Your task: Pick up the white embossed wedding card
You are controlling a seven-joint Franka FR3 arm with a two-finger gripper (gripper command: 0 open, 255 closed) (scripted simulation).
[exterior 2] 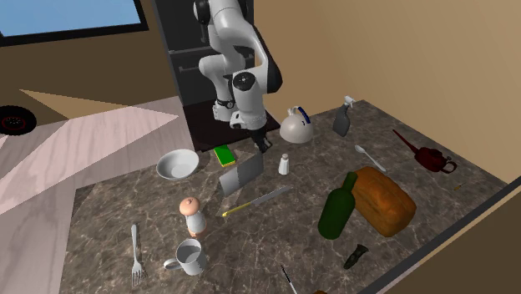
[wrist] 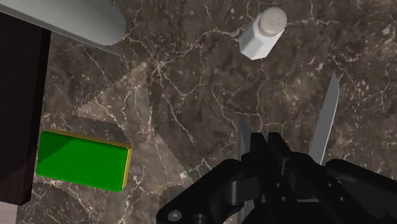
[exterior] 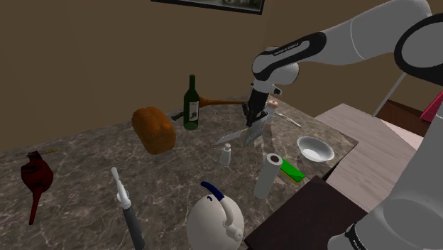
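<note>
The pale grey-white card (exterior 2: 241, 175) hangs tilted just above the dark marbled table (exterior 2: 108, 209) and casts a shadow on it. My black gripper (exterior 2: 255, 147) is shut on the card's upper edge. From the shoulder view the card (exterior: 243, 135) hangs below the gripper (exterior: 252, 125), between the salt shaker and the bowl. In the wrist view the fingers (wrist: 259, 147) meet on the card (wrist: 244, 135), seen edge-on as a thin grey sliver.
A green sponge (wrist: 83, 160), a white salt shaker (wrist: 262, 33) and a knife (exterior 2: 259, 200) lie close to the card. Also on the table: bowl (exterior: 314, 149), white cylinder (exterior: 266, 175), kettle (exterior: 215, 220), bread loaf (exterior: 152, 129), green bottle (exterior: 190, 103), mug (exterior 2: 190, 256).
</note>
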